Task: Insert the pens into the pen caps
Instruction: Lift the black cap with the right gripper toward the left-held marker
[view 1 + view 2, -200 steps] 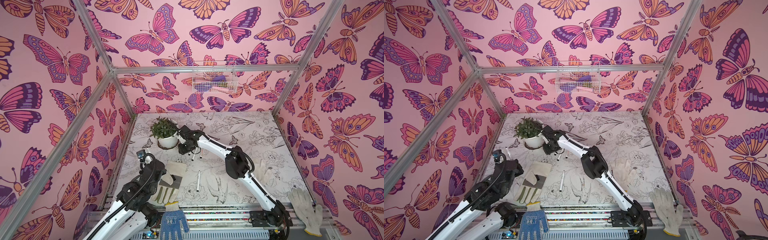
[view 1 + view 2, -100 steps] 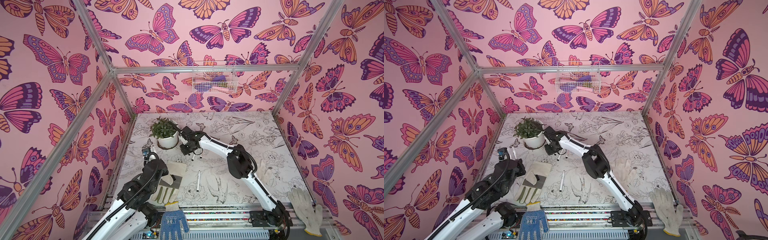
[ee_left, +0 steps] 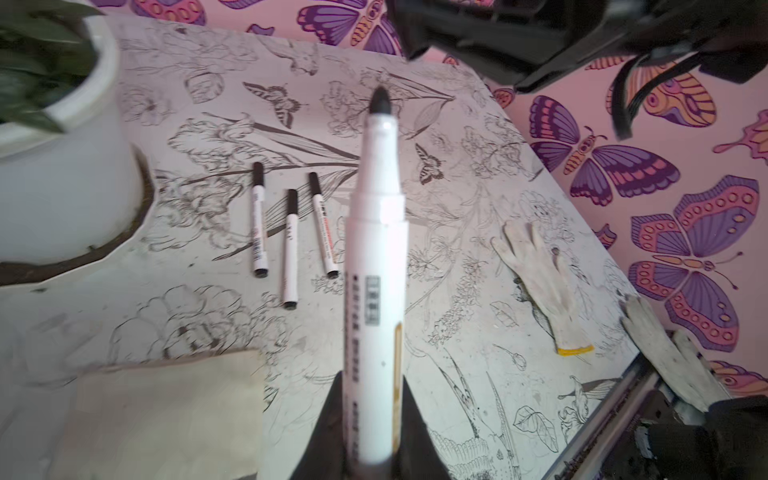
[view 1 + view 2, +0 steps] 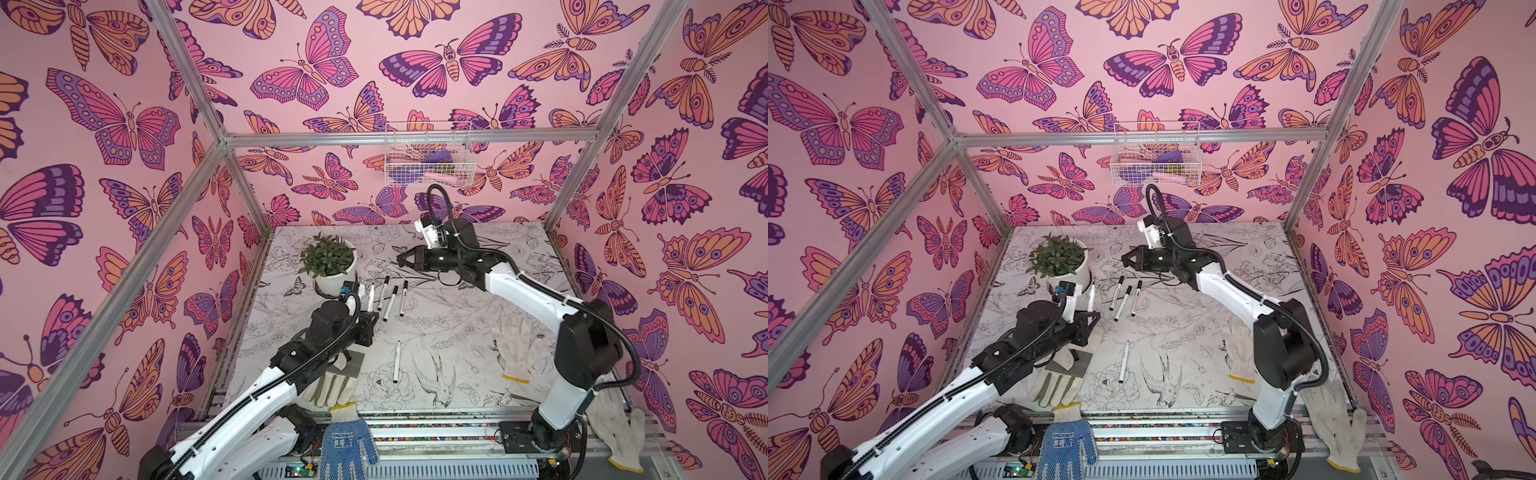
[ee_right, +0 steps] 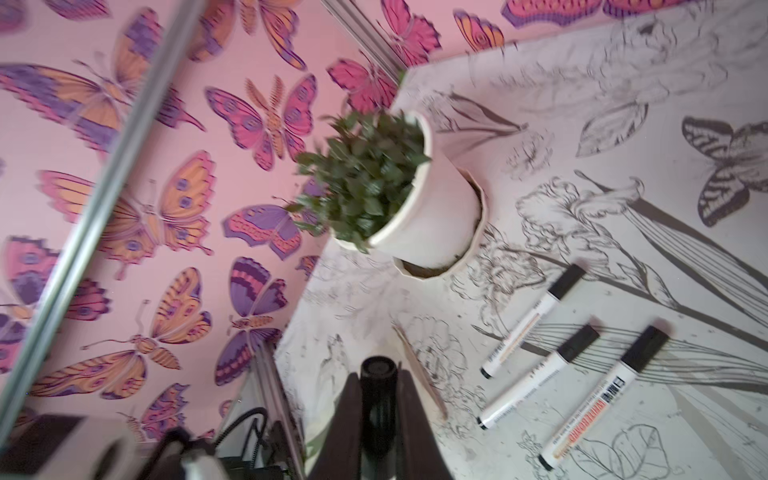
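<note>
My right tool (image 4: 401,261) has lifted off the tabletop (image 4: 457,345), clamped on a pen cap (image 5: 376,368) near the capped pens (image 3: 291,249); my left tool (image 3: 370,399) grips the bare pen (image 3: 376,249) near the pot (image 4: 334,283), so I'd align axes before pushing.

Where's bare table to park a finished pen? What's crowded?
Free: the back right corner of the table, behind the right arm; also the strip between the lone pen and the white glove. Crowded: the left side, with the plant pot, three capped pens, the left gripper and the work glove under its arm.
</note>
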### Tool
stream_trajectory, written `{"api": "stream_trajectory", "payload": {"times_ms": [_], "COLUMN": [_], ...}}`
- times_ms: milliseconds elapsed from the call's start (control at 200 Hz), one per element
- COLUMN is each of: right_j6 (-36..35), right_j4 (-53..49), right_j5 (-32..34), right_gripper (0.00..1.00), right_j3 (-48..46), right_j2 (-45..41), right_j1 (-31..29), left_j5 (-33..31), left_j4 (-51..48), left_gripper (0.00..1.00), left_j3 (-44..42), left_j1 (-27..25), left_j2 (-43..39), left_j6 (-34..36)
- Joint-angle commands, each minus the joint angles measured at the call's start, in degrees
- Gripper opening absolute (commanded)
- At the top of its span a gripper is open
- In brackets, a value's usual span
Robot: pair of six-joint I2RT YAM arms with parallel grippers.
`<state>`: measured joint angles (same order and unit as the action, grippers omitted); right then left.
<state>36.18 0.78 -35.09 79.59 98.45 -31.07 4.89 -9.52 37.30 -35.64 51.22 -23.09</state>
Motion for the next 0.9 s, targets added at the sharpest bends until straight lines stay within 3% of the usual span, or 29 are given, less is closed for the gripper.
{"api": "stream_trajectory", "payload": {"times_ms": [0, 155, 466, 776, 896], "right_j6": [5.91, 10.07, 16.74, 16.82, 13.34], "right_j4": [11.16, 19.87, 31.35, 32.11, 27.25], "right_j5": [-7.17, -7.71, -2.73, -2.41, -2.88], "right_gripper": [0.0, 0.0, 0.0, 0.0, 0.0], "right_j3": [-5.32, -11.33, -19.49, -21.18, -21.13], "right_j2": [-2.76, -6.37, -10.98, -13.05, -14.23], "right_j1": [0.83, 1.12, 2.42, 3.65, 3.65], "left_j5": [7.95, 10.3, 7.43, 4.3, 3.83], "left_j4": [9.91, 16.09, 19.57, 19.56, 19.71], "left_gripper": [0.0, 0.0, 0.0, 0.0, 0.0], "left_j3": [1.47, 3.74, 6.62, 7.24, 7.41], "left_j1": [0.09, -0.54, -5.11, -6.81, -6.9], "left_j2": [5.58, 12.77, 19.33, 19.81, 19.62], "left_j6": [1.63, -0.49, -0.78, -0.2, -0.33]}}
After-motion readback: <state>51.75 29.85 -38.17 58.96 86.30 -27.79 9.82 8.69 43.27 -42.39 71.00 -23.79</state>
